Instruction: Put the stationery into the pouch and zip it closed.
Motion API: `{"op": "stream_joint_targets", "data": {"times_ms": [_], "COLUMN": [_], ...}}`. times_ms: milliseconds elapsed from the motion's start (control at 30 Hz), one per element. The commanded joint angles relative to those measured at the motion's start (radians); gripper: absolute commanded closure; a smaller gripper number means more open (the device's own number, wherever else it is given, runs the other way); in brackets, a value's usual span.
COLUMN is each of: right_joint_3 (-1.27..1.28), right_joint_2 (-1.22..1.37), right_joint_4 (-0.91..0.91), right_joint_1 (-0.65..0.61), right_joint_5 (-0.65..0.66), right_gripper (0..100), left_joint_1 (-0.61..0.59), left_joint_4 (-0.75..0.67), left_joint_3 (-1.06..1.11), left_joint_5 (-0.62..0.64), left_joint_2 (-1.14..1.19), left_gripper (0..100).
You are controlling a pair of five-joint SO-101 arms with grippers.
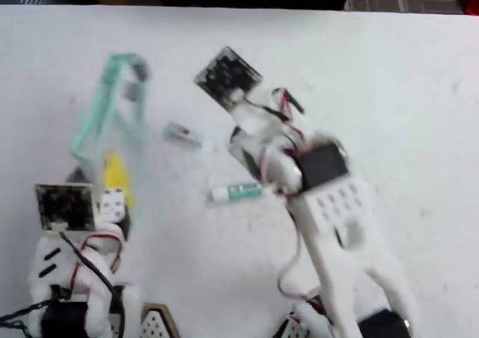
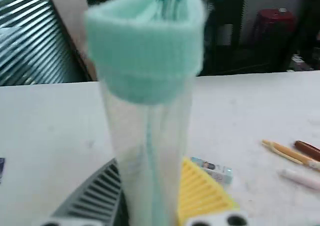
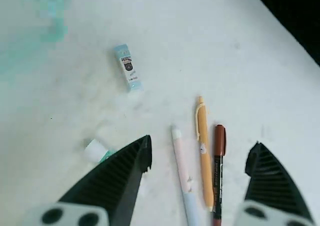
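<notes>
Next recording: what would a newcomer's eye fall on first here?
The clear pouch with mint-green trim, gripped by the left gripper, stands up large in the left wrist view. The right gripper hangs open over three pens lying side by side on the white table, a small eraser apart from them.

no legible text, print on eraser [image 3: 128, 67] blurred
</notes>
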Motion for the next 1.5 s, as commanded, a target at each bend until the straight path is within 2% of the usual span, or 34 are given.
{"op": "stream_joint_targets", "data": {"times_ms": [0, 200, 333, 567, 733, 967, 1100, 1167, 1367, 1467], "right_joint_3": [-0.037, -0.163, -0.334, -0.666, -0.827, -1.011, -1.119, -1.169, -1.327, -1.439], "right_joint_2": [0.180, 0.512, 0.763, 1.093, 1.188, 1.323, 1.428, 1.475, 1.567, 1.564], "right_joint_4": [-0.108, -0.320, -0.369, -0.170, -0.054, -0.102, -0.065, -0.036, 0.018, 0.127], "right_joint_1": [0.001, -0.024, -0.050, -0.139, -0.196, -0.154, -0.142, -0.147, -0.143, -0.131], "right_joint_5": [-0.044, -0.046, -0.046, -0.046, -0.046, -0.044, -0.044, -0.044, 0.011, 0.009], "right_gripper": [70.7, 70.7, 70.7, 70.7, 70.7, 70.7, 71.3, 75.7, 98.0, 97.6], "left_joint_1": [-0.124, -0.298, -0.329, -0.325, -0.249, -0.239, -0.239, -0.239, -0.237, -0.196], "left_joint_4": [-0.048, -0.107, -0.098, -0.084, -0.083, -0.086, -0.086, -0.086, -0.084, -0.084], "left_joint_3": [-0.040, -0.005, -0.003, -0.003, 0.003, 0.015, 0.015, 0.015, 0.017, 0.017], "left_joint_5": [0.049, 0.192, 0.230, 0.235, 0.230, 0.229, 0.229, 0.229, 0.230, 0.230], "left_joint_2": [-0.004, -0.004, -0.004, -0.004, -0.004, -0.004, -0.004, -0.004, -0.004, -0.004], "left_gripper": [98, 98, 98, 98, 98, 98, 98, 98, 98, 98]}}
